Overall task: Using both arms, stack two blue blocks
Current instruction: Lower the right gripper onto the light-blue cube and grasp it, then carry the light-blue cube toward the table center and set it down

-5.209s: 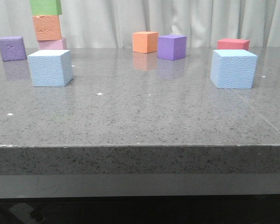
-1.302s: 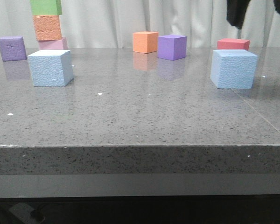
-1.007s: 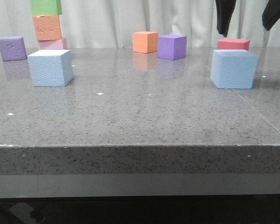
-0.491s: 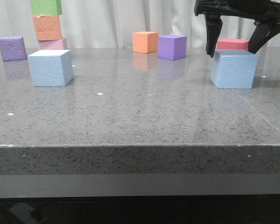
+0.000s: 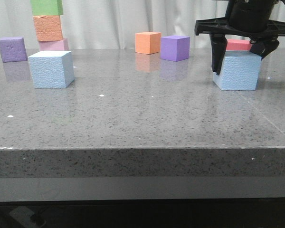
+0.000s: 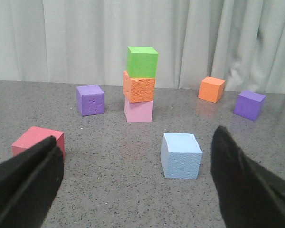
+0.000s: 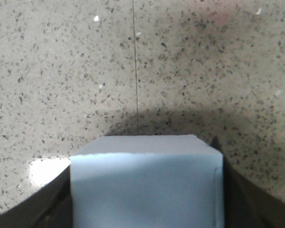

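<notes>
Right now the right arm's black claw gripper [image 5: 237, 59] straddles one pale sky-blue foam cube w/ pebbled faces [image 5: 237, 71] on the right side of the grey speckled stone desk [image 5: 142, 114]; fingers are spread either side of it, and the right wrist view shows the cube [image 7: 146, 187] filling the gap, w/ little or no room either side. The jaws have just closed on it, so I'd call it clamped. The other pale blue foam cube [image 5: 51, 69] sits well apart on the left, near a pink-orange-green cube tower [image 5: 48, 26]. The left gripper [image 6: 137, 185], jaws wide apart, holds nothing and faces that cube [image 6: 181, 155] from a distance. Step in hand: grasping the 1st block. Next probably calls for lifting straight up; the left arm needs to approach its own cube w/o clipping the tower.
</notes>
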Tool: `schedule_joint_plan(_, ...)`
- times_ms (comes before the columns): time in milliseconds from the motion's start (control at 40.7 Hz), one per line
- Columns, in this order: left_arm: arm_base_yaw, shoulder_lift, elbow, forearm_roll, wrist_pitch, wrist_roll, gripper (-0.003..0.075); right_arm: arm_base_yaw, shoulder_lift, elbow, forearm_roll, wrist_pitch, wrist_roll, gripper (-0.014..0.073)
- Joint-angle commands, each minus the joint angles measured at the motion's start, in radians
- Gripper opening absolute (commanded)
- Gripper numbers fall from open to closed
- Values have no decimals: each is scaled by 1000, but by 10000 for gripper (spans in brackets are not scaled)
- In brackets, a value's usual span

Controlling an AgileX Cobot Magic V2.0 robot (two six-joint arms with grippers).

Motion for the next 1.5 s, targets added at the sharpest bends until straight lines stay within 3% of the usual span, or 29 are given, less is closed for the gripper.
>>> schedule_joint_plan(0,1,18,-35,-10,-84,-10,619,5,-54,-42,3,-1,-3,337)
schedule_joint_plan(319,1,18,-35,-10,-84,-10,620,170,-53,-162,14,60,5,332)
schedule_joint_plan(663,1,18,-35,-10,-84,-10,619,326,81,-333,-169,155,234,332)
schedule_joint_plan(1007,1,18,-35,-10,-84,-10,619,346,138,-390,-161,111,283,335)
schedule_joint_plan(1081,1,18,-35,-10,-84,-10,619,346,138,-390,-160,97,293,368)
schedule_joint_plan(1278,1,18,-35,-10,-84,-10,619,346,138,-390,-127,65,295,577)
schedule_joint_plan(1474,1,18,-35,-10,-84,-10,619,346,130,-395,-114,68,296,584)
